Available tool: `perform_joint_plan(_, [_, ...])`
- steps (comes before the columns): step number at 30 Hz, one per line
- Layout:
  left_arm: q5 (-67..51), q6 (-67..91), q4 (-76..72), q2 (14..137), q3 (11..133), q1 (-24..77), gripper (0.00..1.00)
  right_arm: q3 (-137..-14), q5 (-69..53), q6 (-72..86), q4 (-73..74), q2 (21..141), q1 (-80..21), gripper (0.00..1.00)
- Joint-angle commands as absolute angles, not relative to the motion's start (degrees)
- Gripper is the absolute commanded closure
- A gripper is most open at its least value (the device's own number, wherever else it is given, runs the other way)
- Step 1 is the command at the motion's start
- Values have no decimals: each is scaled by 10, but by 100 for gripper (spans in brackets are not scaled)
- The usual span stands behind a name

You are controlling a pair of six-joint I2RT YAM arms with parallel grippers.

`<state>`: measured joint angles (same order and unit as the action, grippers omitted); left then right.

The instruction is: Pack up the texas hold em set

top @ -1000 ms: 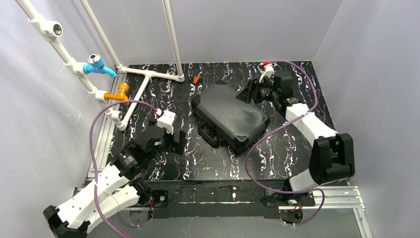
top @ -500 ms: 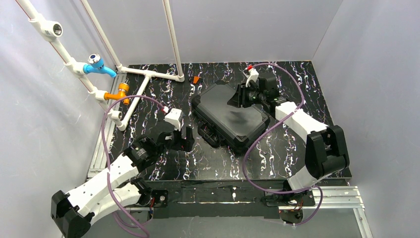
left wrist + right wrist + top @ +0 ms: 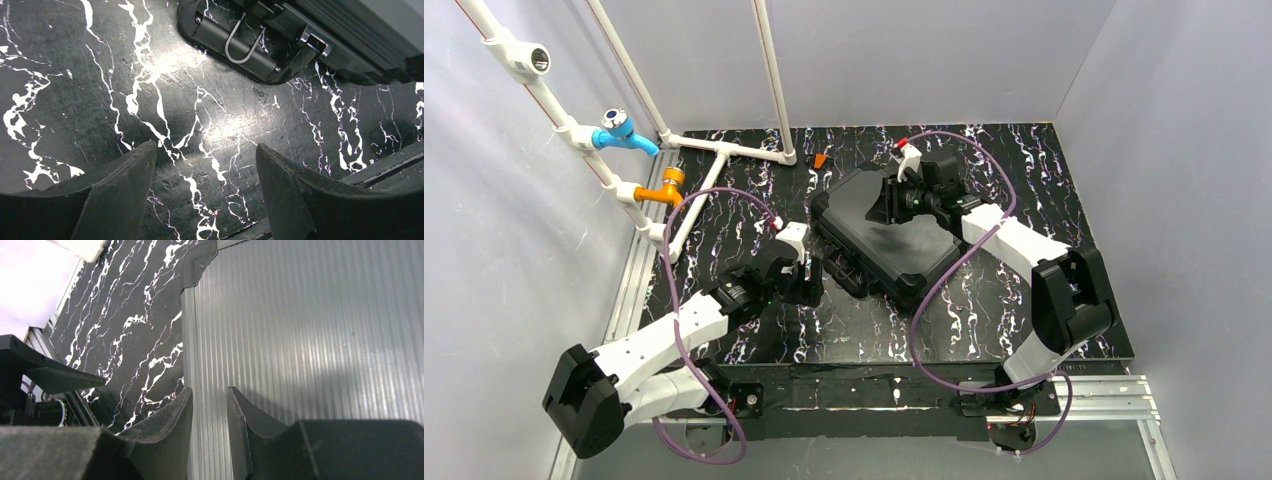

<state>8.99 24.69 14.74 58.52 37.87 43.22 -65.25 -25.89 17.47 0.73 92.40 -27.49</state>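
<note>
The black case [image 3: 894, 240] lies shut on the marbled table, set at an angle. Its ribbed lid fills the right wrist view [image 3: 310, 330], and its latch side shows in the left wrist view [image 3: 280, 45]. My right gripper [image 3: 882, 206] hangs low over the lid; its jaws [image 3: 209, 392] stand a narrow gap apart with nothing between them. My left gripper [image 3: 803, 281] is open and empty [image 3: 205, 150] above bare table, just left of the case's near side. No chip stacks are in view.
A small orange piece [image 3: 820, 160] lies behind the case. A white pipe frame [image 3: 724, 150] with blue and orange fittings stands at the back left. A metal wire loop [image 3: 243, 42] sits on the case's latch side. Walls close in on both sides.
My right gripper has moved left from beside the case's far right corner onto the lid. My left gripper has moved right, closer to the case's near side.
</note>
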Motion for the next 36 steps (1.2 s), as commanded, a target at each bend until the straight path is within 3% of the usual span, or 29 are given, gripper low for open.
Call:
perform_joint_plan(1, [74, 255, 126, 609, 375, 427, 31, -683, -236, 153, 30, 932, -294, 61])
perform_joint_plan(9, [65, 258, 104, 654, 369, 418, 40, -647, -226, 145, 33, 940, -307, 62])
perform_joint_plan(13, [55, 258, 92, 679, 371, 413, 49, -627, -211, 133, 47, 940, -307, 62])
perform_joint_plan(27, [28, 262, 37, 779, 380, 396, 59, -563, -197, 103, 70, 929, -307, 62])
perform_joint_plan(36, [10, 258, 4, 837, 400, 394, 76, -538, -211, 82, 81, 917, -307, 62])
